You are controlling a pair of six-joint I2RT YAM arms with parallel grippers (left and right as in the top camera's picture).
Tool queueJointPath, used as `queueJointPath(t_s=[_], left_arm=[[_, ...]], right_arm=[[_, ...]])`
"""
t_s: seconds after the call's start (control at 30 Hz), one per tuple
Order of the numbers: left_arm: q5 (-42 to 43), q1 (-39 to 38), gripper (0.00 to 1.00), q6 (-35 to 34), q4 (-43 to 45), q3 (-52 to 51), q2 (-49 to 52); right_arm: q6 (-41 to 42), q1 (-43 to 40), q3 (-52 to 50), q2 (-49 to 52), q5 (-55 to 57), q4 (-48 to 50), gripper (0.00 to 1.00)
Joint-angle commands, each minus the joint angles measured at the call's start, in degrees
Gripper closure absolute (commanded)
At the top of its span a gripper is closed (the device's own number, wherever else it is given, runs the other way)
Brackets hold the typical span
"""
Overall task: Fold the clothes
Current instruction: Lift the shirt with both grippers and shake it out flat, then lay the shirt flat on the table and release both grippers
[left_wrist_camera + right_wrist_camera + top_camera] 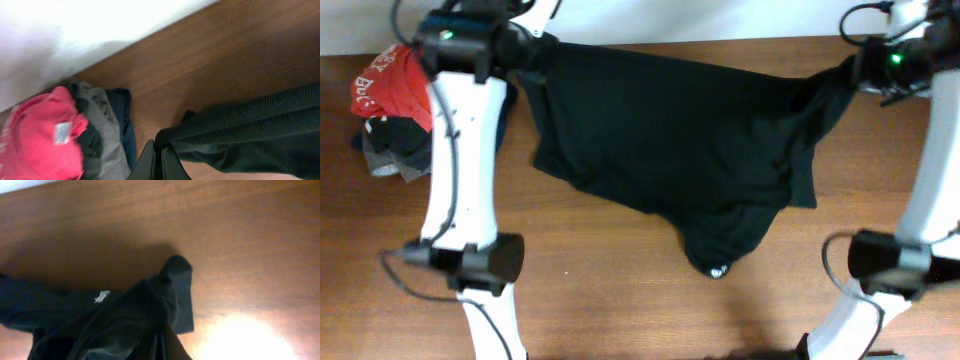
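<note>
Fabric spans the far half of the brown wooden table [620, 290]: the large black soft-fabric shirt [670, 130] hangs stretched between the two arms, its lower part sagging toward the near edge, where a small white logo mark [717, 271] shows on a bunched lobe. The left gripper [159, 162] is clamped tight on one corner of the shirt, the dark knit pinched right between its fingers. The right gripper [165, 347] is likewise closed hard on the opposite corner, cloth gathered in its jaws. This looks like the spread-out before the first fold. To do it well, both arms should hold the top edge level and evenly taut, then lay the shirt down away from the wall so the crumpled lower lobe flattens rather than tucks under. The left side needs care: the red shirt [390, 80] and the grey and navy garments [390, 150] sit just beside that corner, and a careless swing could drag into the pile.
</note>
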Motion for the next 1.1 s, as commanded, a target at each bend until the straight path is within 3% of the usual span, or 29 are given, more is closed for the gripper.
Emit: queueJointPath(t_s=[0.0, 0.5, 0.53, 0.57, 0.6, 0.67, 0.7, 0.73, 0.77, 0.9, 1.07], left_arm=[[-2.2, 0.5, 0.99, -0.8, 3.5, -0.2, 6.2], [-1.7, 0.4, 0.99, -0.8, 36.3, -0.2, 25.6], [-1.0, 0.4, 0.98, -0.8, 38.7, -0.2, 26.5], [-0.4, 0.4, 0.89, -1.0, 40.6, -0.2, 27.1], [0.0, 0.4, 0.75, -1.0, 42.4, -0.2, 27.8], [0.7, 0.2, 0.46, -1.0, 46.1, -0.2, 28.9], [0.6, 0.2, 0.23, -1.0, 47.5, -0.2, 29.4], [0.6, 0.2, 0.09, -1.3, 48.6, -0.2, 29.4], [0.6, 0.2, 0.02, -2.3, 49.7, -0.2, 29.4], [0.4, 0.2, 0.01, -3.6, 51.0, 0.7, 28.4], [0.5, 0.3, 0.01, -3.8, 42.2, 3.8, 24.6]], right_arm=[[-0.8, -0.3, 0.2, 7.0, -0.1, 3.4, 0.96], [3.6, 3.8, 0.2, 27.7, -2.8, 31.2, 0.96], [4.0, 4.0, 0.2, 28.8, -2.8, 33.2, 0.96], [4.0, 4.3, 0.2, 29.4, -2.8, 34.9, 0.94], [4.0, 4.5, 0.2, 30.2, -2.8, 36.6, 0.88], [4.7, 4.9, 0.2, 30.9, -2.8, 40.1, 0.36], [5.3, 5.0, 0.2, 31.1, -2.8, 41.4, 0.13], [5.6, 5.0, 0.2, 31.1, -2.9, 42.6, 0.04], [6.2, 5.1, 0.3, 30.9, -2.8, 43.4, 0.01], [8.1, 4.7, 2.7, 29.4, -3.1, 42.9, 0.01], [8.1, 4.5, 7.3, 25.8, -3.5, 34.1, 0.01]])
